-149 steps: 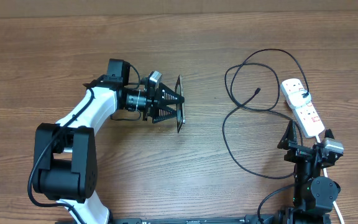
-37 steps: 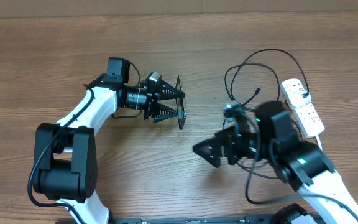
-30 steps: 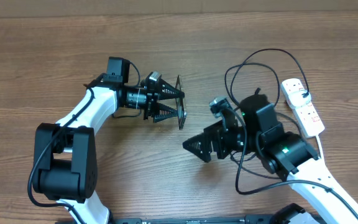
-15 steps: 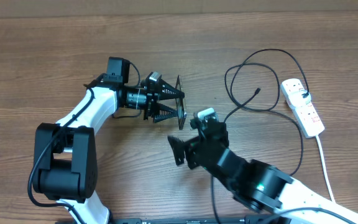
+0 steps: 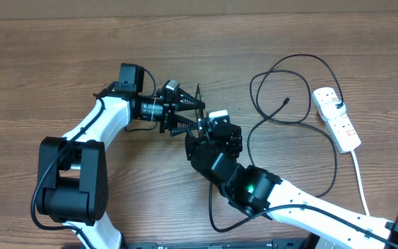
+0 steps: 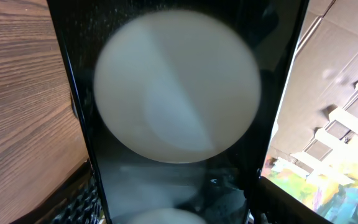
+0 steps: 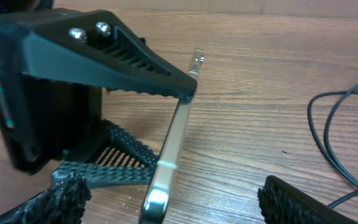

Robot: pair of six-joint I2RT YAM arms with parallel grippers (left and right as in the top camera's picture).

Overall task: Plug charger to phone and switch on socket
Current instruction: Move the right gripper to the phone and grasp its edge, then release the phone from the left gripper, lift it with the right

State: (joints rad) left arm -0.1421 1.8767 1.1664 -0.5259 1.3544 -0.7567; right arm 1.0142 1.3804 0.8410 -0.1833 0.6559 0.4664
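Note:
My left gripper (image 5: 188,114) is shut on the phone (image 5: 200,113) and holds it on edge above the table. In the left wrist view the phone's glossy face (image 6: 179,93) fills the frame, with a white round glare. My right gripper (image 5: 197,133) is open and empty, right at the phone. In the right wrist view its fingers (image 7: 61,199) stand either side of the phone's thin silver edge (image 7: 169,146). The charger (image 5: 282,69) lies in loose loops on the right, with its plug tip (image 5: 285,102) on the table. The socket (image 5: 336,117) lies at the far right.
The socket's white cord (image 5: 359,183) runs toward the front edge. A loop of the black cable (image 5: 213,214) passes under my right arm. Cable strands also show at the right of the right wrist view (image 7: 334,124). The tabletop is brown wood.
My right arm has swung from the right side near the socket across to the phone, with its open fingers now around the phone's edge. My left arm and the phone have not moved.

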